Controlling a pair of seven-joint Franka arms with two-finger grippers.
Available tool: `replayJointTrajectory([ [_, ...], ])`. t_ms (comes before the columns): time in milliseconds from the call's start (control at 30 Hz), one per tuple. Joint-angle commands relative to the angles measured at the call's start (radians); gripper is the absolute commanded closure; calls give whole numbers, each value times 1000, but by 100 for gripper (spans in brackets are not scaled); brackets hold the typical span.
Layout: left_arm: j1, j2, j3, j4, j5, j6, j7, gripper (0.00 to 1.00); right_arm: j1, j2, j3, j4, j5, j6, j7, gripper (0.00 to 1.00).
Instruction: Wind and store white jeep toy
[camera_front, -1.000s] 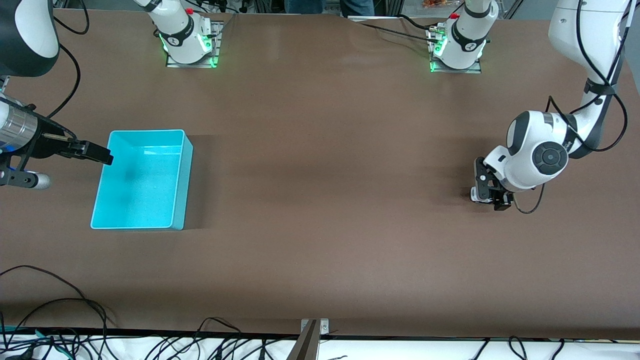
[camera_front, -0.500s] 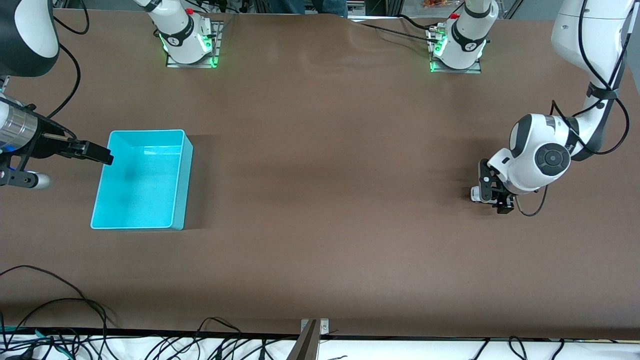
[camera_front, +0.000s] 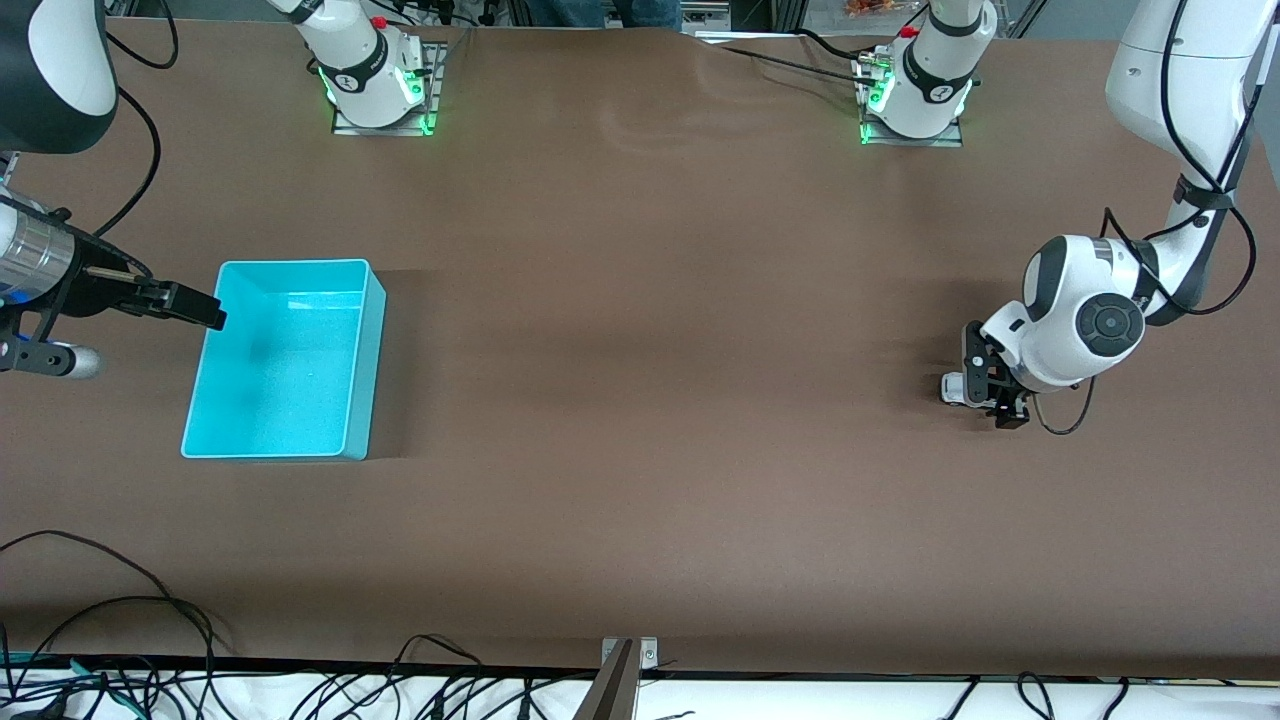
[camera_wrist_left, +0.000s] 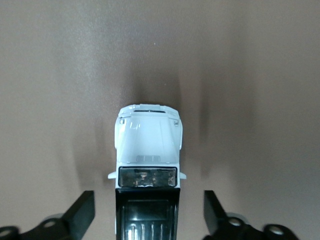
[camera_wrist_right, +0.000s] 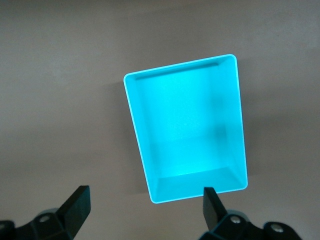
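Since a second ago the left claw (camera_front: 985, 395) has sunk lower, fingers apart astride the white jeep toy (camera_wrist_left: 147, 165) on the counter (camera_front: 640, 400) well apart from the bin (camera_front: 285, 360); light, hard, slick, best pinched across its flanks; the right claw (camera_front: 205, 312) waits apart over the bin's rim.

On the brown table (camera_front: 640, 300) right now: one white jeep toy (camera_wrist_left: 148, 145), one turquoise bin (camera_front: 355, 360), and two arms at work, each carrying one two-finger gripper — left gripper (camera_front: 985, 398), right gripper (camera_front: 215, 315).
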Motion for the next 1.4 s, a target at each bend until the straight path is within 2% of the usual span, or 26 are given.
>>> replayJointTrajectory([
  [0,6,5,-4,14,41,2,11,67,-8,-11,0,-11,20,3,-17,0],
  [100,6,6,-4,14,41,3,10,80,-8,-11,0,-11,20,3,-17,0],
  [267,6,14,-4,14,38,3,-9,87,-8,-11,0,-11,20,3,-17,0],
  [500,35,17,-4,13,24,29,-42,87,-8,-11,0,-11,20,3,-17,0],
  [1200,32,19,-4,11,-20,25,-98,87,-8,-11,0,-11,20,3,-16,0],
  [1367,29,26,-4,13,-13,25,-87,90,-8,-11,0,-11,20,3,-16,0],
])
